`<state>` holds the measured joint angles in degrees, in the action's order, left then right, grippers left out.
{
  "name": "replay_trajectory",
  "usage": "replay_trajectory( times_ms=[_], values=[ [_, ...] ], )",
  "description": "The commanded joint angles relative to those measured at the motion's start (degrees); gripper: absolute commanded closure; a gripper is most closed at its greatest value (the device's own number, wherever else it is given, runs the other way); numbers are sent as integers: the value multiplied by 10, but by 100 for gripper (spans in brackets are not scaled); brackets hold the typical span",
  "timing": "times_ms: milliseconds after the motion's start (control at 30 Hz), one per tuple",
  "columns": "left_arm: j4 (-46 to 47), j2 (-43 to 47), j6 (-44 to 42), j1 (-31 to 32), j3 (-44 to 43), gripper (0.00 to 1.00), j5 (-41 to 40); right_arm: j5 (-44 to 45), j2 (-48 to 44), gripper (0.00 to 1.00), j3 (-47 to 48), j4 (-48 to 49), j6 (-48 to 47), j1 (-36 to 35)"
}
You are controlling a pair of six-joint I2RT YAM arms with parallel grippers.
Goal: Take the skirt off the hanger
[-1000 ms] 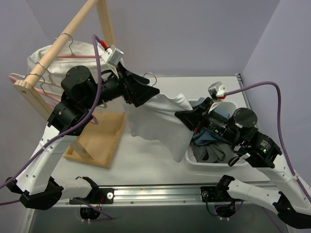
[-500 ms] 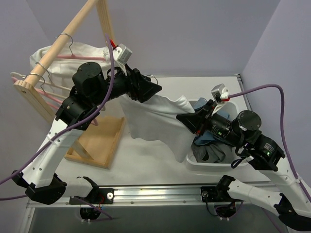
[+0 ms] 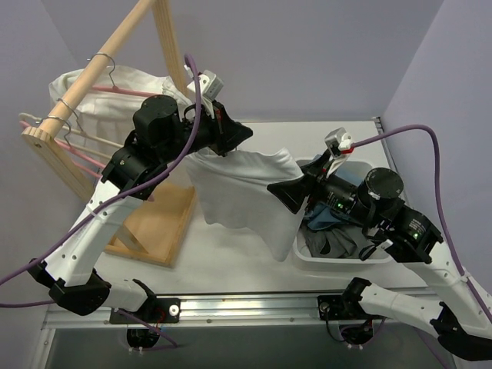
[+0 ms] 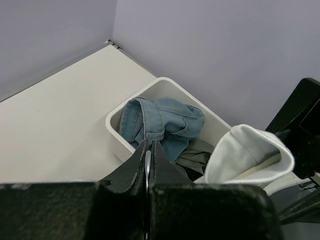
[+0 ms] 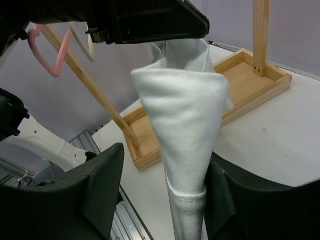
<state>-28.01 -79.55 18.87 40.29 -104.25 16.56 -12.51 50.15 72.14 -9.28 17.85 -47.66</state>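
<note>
My left gripper is shut on the silver wire hook of a hanger. That hanger's body is hidden under a white skirt hanging from it. My right gripper is open, its fingers either side of a hanging fold of the skirt; the cloth brushes one finger. Crumpled dark grey cloth lies in the bin. Pink hangers hang on the rack.
A white bin at the right holds a light blue denim garment on top of the grey cloth. The wooden rack, with its tray base, stands at the left and carries more white cloth.
My left gripper has moved right and shut on the wire hook. My right gripper has opened, letting go of the white skirt, and shifted slightly left.
</note>
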Motion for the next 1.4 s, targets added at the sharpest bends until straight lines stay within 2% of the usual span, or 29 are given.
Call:
replay_trajectory(
  times_ms=[0,100,333,433,467,600,767,967,1100,1267,1367],
  values=[
    [9,5,-16,14,-30,98,-28,27,6,45,41,22,4,2],
    [7,2,-19,19,-34,98,-32,28,22,40,62,14,1,2],
    [6,2,-21,24,-38,98,-28,45,46,42,85,18,-13,2],
    [7,4,-20,24,-36,98,-28,52,54,56,93,20,-16,1],
    [8,5,-19,24,-37,98,-31,62,55,76,94,16,-14,1],
    [18,8,-19,24,-23,98,-43,84,29,100,79,21,-7,2],
    [31,14,-17,25,-7,98,-74,118,-10,100,67,-8,4,2],
    [57,23,-12,24,-9,98,-187,108,-90,100,49,-96,2,2],
    [70,20,-14,24,-17,98,-210,120,-137,100,48,-142,11,1],
    [60,0,-10,25,-53,98,-231,37,-164,100,39,-202,11,2],
    [66,2,0,24,-51,98,-244,19,-168,100,32,-223,12,3]
  ],
)
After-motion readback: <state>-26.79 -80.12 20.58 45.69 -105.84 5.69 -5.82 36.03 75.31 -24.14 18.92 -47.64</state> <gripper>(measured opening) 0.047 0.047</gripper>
